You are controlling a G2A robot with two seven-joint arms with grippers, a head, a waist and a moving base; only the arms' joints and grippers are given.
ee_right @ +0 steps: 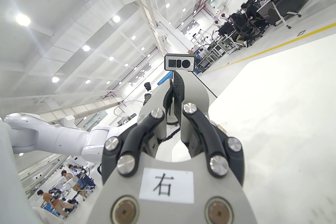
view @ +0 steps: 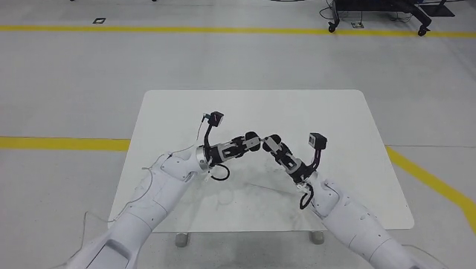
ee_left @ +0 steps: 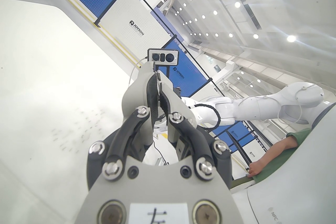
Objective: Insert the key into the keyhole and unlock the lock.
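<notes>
Both arms were raised over the white table point(view: 186, 120), coming in from the robot's two sides and meeting nose to nose above the middle of it. The left gripper point(view: 253, 139) pointed toward the right arm and the right gripper point(view: 269, 143) pointed back at it, their tips just beside each other. In the left wrist view the left gripper point(ee_left: 158, 77) had its jaws together, the black ribbed pads point(ee_left: 151, 93) pressed close, and the other arm's small camera point(ee_left: 163, 57) sat just past the fingertips. The right wrist view showed the same on its side: the right gripper point(ee_right: 175, 76) with jaws together and the left arm's camera just beyond. Whether either held anything between its pads could not be told, nor where the key and the lock were.
</notes>
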